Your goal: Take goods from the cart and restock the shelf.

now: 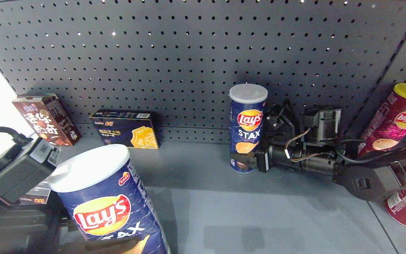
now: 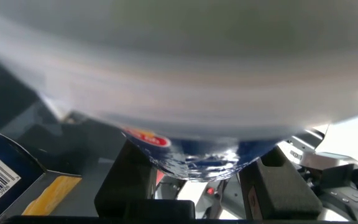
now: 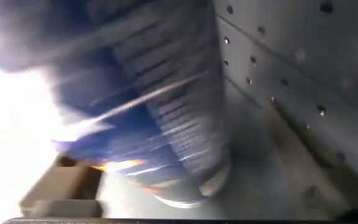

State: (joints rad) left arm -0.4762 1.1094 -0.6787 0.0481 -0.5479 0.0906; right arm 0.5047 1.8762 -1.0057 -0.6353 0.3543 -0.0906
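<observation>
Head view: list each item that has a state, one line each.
standing blue chip can: upright, lidded, not yet gripped.
near blue chip can: lidded, held.
right gripper: open around standing blue chip can.
left gripper: shut on near blue chip can.
brown box: closed, standing.
dark blue cracker box: closed, on its side.
maroon chip can: yellow lid on.

Right hand (image 1: 241, 159) is closing on the upright far can (image 1: 248, 116) on the shelf (image 1: 259, 211); near can (image 1: 108, 201) tilts.
</observation>
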